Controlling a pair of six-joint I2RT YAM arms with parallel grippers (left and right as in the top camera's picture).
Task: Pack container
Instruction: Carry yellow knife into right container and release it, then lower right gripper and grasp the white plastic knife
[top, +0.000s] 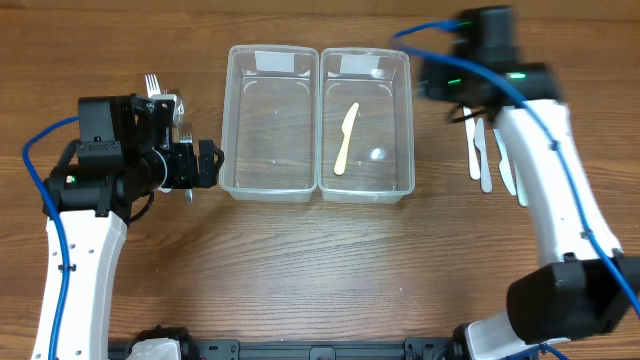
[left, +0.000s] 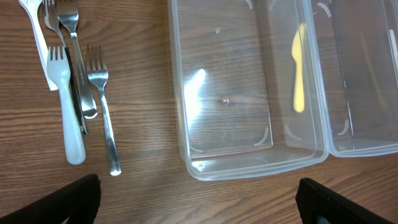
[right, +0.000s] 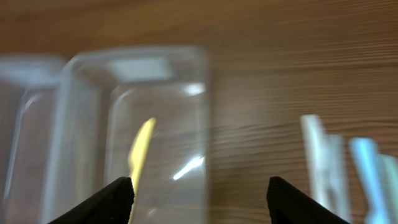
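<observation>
Forks (left: 65, 106) left edge, knives (top: 487, 150) right edge, seemingly one pile per arm. Left gripper (left: 196, 199), right gripper (right: 202, 193): spread, empty.

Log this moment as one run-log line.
left pincer open | right pincer open | yellow knife in right container | left container empty | forks on left | white knives on right

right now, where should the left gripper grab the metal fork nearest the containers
Grip the metal fork around the middle of its handle, straight down from above, jaws closing across the thin shaft. It lies flat on the table, and there the handle has bare wood on both sides, clear of the white plastic fork and the container.
</observation>
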